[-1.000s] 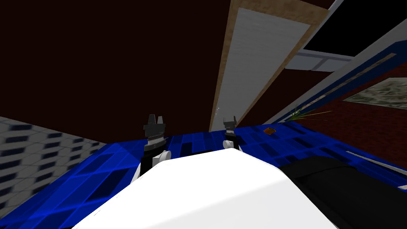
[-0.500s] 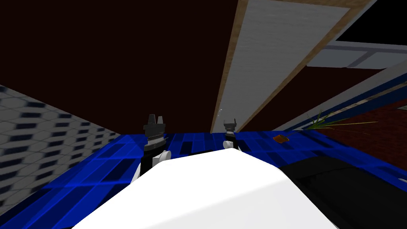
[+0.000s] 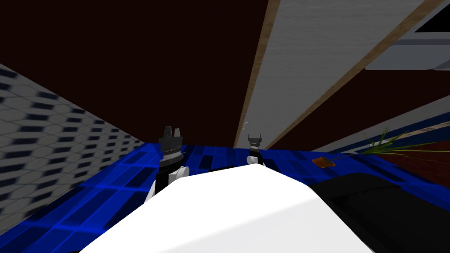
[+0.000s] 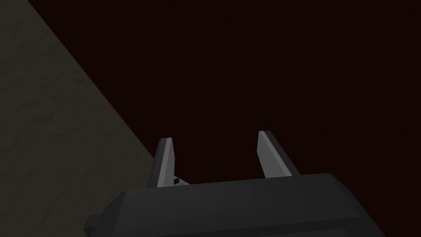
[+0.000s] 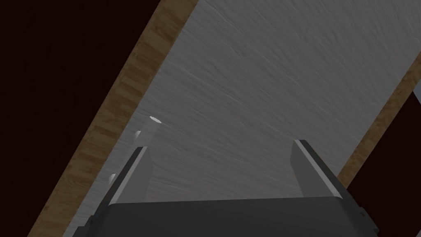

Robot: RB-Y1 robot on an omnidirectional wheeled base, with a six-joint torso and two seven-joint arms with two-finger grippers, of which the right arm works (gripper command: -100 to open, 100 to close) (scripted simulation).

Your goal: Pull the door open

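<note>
Open and empty, the left gripper (image 3: 172, 131) has its two fingers spread apart, and it points at a dark red wall (image 3: 132, 57). Far to the left, a grey surface with dark six-sided tiles (image 3: 39, 131) slopes away. A shiny blue floor (image 3: 110, 184) runs under both arms. Next comes the right gripper (image 3: 255, 137), also spread wide and holding nothing, and it points straight at the door (image 3: 307, 66). Further right a small orange pot (image 3: 323, 161) sits on the floor with long thin green leaves (image 3: 391, 145). A black shape (image 3: 373, 206) lies low at the right, and a white frame (image 3: 408, 55) sits in the top corner. The door is a flat grey panel with faint streaks, set in a light brown wooden frame (image 3: 257, 83) in the red wall, just ahead of the right gripper. A small pale bar handle (image 5: 151, 123) sits near the door's edge, close to the frame. It shows just past the tip of one right finger, outside the gap between the two fingers. Whether it touches that finger I cannot tell.
</note>
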